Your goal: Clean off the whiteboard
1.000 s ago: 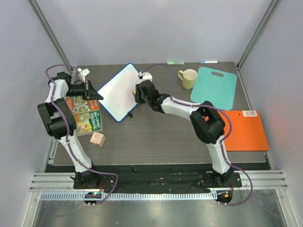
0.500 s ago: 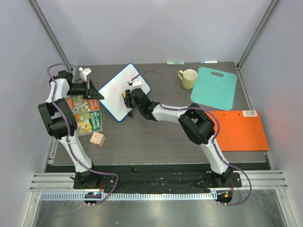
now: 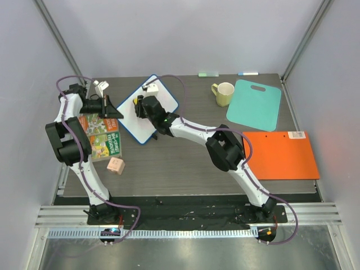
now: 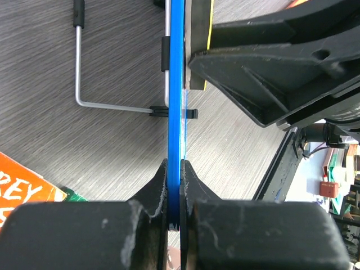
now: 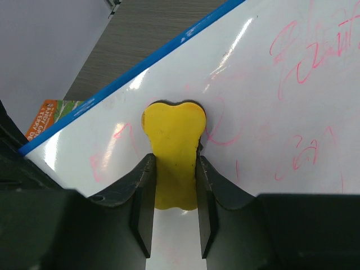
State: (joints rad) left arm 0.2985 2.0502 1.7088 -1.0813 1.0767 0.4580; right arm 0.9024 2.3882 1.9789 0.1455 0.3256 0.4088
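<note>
A yellow mug (image 3: pixel 224 93) stands at 1 o'clock, a teal cutting board (image 3: pixel 256 104) beside it. An orange folder (image 3: pixel 287 155) lies at 4, colourful booklets (image 3: pixel 101 138) at 9, a pink cube (image 3: pixel 116 165) at 8.

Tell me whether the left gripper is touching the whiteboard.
Touching: the left wrist view shows the left gripper pinching the whiteboard edge, no gap either side.

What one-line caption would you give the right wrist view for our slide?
Right pincer holds a yellow eraser against the whiteboard, amid pink scribbles.

The whiteboard (image 3: pixel 134 122), white and blue-rimmed, stands tilted, its edge pinched between the left fingers (image 4: pixel 154 191); pink scribbles spread around the right fingers (image 5: pixel 143 191).
</note>
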